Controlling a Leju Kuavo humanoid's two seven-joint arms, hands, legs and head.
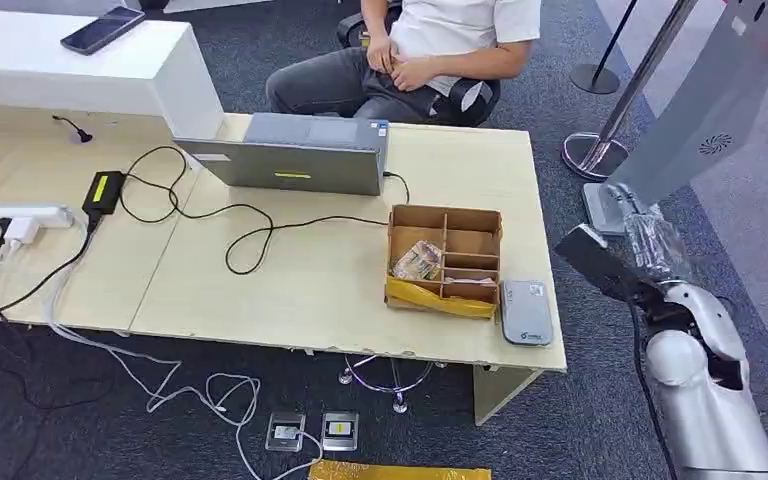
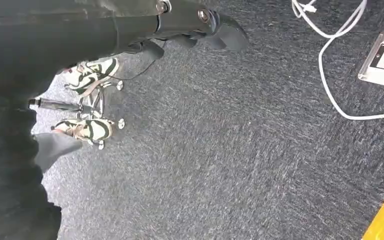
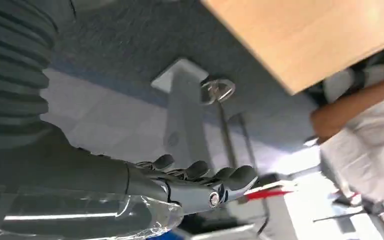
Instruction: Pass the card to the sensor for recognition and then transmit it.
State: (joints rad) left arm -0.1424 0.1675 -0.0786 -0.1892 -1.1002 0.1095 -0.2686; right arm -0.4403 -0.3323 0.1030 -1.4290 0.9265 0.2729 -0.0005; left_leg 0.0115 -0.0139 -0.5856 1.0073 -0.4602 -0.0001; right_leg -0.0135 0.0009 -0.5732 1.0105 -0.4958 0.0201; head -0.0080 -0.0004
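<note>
Right hand point(image 3: 195, 186) is hovering off the desk's point(image 1: 290, 290) edge, fingers straight, holding nothing. Left hand point(image 2: 190, 22) is hanging over carpet, spread, empty. Card is probably lying flat in the box point(image 1: 446, 300) beside the sensor point(image 1: 526, 313), though it is too small to confirm. Likely light, stiff, slick; pinching a raised edge looks best.

One light wooden table point(image 1: 290, 290) carries one open laptop point(image 1: 295, 155), one partitioned cardboard box point(image 1: 445, 258), one grey card sensor point(image 1: 526, 312), one black power adapter point(image 1: 103, 191) and one white power strip point(image 1: 15, 215). One phone point(image 1: 102, 29) lies on one white counter point(image 1: 80, 70). Two floor sockets point(image 1: 312, 431) sit below. One person point(image 1: 410, 55) sits behind.
</note>
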